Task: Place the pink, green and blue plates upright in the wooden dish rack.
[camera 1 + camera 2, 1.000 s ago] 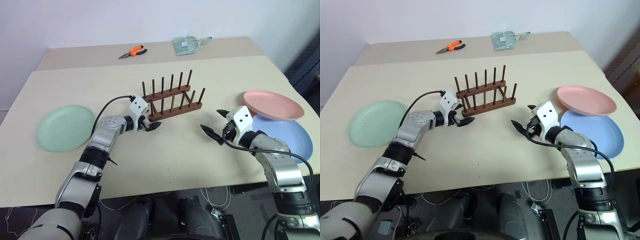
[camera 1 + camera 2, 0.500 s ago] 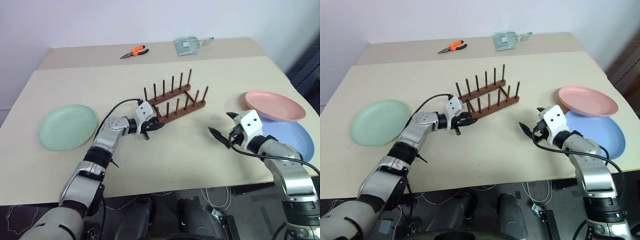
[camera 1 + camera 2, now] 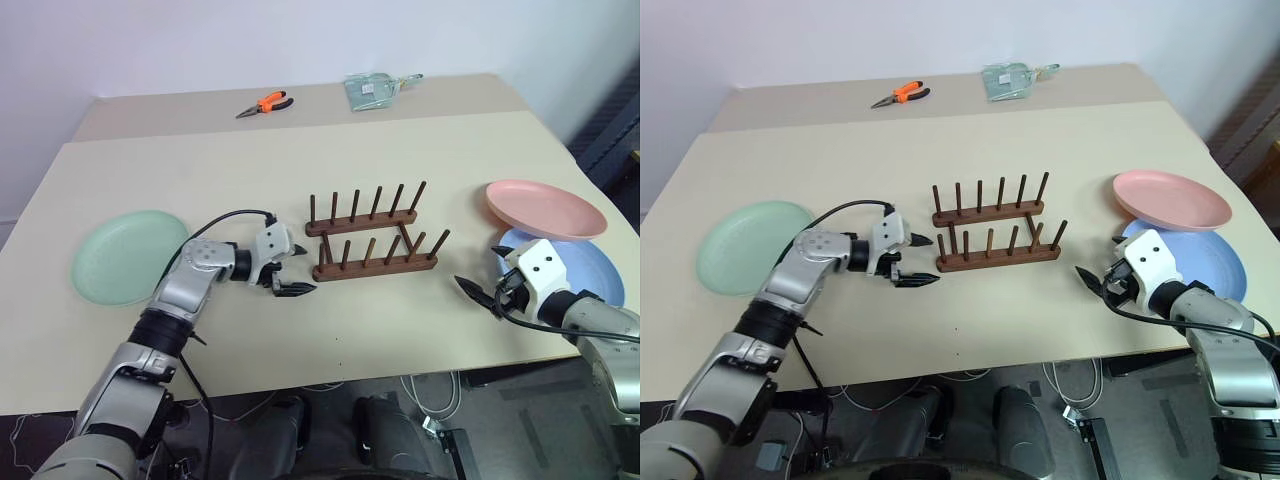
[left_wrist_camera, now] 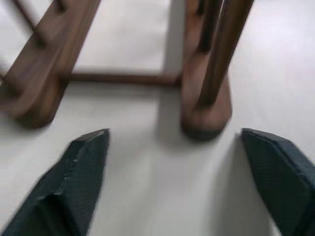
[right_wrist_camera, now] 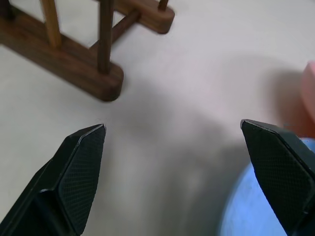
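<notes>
The wooden dish rack is now sitting square to the table edge near the middle of the table, its two rows of pegs running left to right. A second ago it was standing skewed, its right end angled toward the far side, and half a second ago it was still turned, with the left gripper pressed against its near left end. The left gripper is now pulled back just to the left of the rack, apart from it, its two black fingers spread wide and holding nothing; in the left wrist view the near ends of the rack's base bars are lying just ahead of the parted fingers.

The right gripper is sitting farther to the right than before, at the left edge of the blue plate, its fingers also standing apart and empty.

The pink plate is resting flat, overlapping the far rim of the blue plate at the right side of the table, and the green plate is lying flat at the left; none has shifted. No plate is in the rack yet.

Orange-handled pliers and a clear bag are lying at the far side. No writing is readable on anything.
</notes>
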